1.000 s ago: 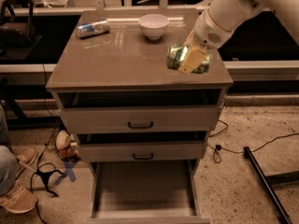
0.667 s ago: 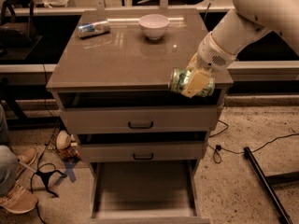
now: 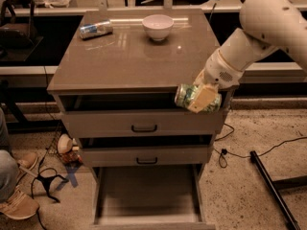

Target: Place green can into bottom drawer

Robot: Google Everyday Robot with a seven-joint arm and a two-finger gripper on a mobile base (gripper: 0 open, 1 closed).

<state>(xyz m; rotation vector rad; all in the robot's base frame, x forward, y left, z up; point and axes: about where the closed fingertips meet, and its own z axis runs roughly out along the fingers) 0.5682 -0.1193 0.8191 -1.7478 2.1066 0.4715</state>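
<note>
My gripper [image 3: 200, 97] is shut on the green can [image 3: 191, 96], which lies sideways in the fingers. It hangs in front of the cabinet's front edge, at the right, level with the top drawer [image 3: 144, 122]. The white arm reaches in from the upper right. The bottom drawer [image 3: 146, 195] is pulled open below, its flat floor bare. It lies well below and to the left of the can.
A silver-and-blue can [image 3: 95, 29] lies on its side at the back left of the cabinet top [image 3: 120, 56]. A white bowl [image 3: 158, 26] stands at the back middle. The middle drawer [image 3: 145, 155] has a black handle. Cables [image 3: 240, 152] and a black bar [image 3: 273, 186] lie on the floor to the right, clutter at the left.
The gripper has carried the green can forward off the cabinet top and down, from over the right edge to in front of the top drawer.
</note>
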